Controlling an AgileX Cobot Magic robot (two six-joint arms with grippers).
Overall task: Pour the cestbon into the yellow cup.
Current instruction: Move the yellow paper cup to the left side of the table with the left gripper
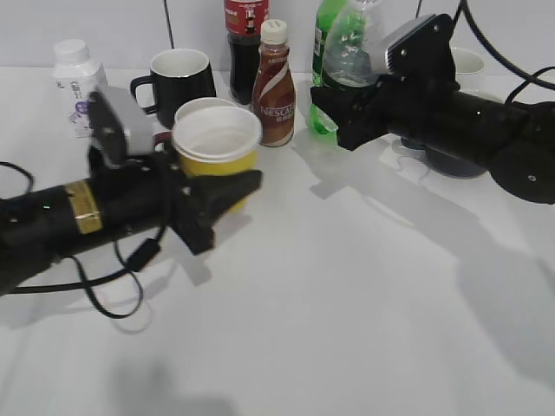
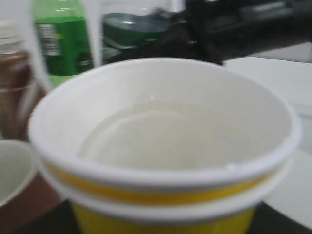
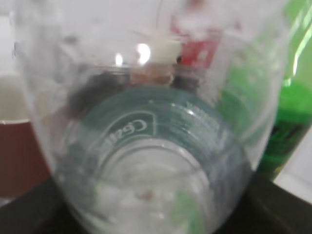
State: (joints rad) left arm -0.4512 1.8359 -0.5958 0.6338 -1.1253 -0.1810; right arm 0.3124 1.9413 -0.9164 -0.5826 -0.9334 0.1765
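White table [image 1: 347, 286], left end effector [image 1: 227, 198] clamping yellow cup [image 1: 217, 143], right [image 1: 334, 113] gripping cestbon [image 1: 351, 54].

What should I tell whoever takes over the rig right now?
Left gripper: shut on the yellow cup, held upright near the mugs.
Right gripper: shut on the cestbon, upright, lifted by the green soda bottle.
Done: both things grasped. Left wrist view seems to show clear liquid already in the cup, so some pouring may be done.
Left: confirm the level; if needed, bring bottle over cup, tilt, pour.
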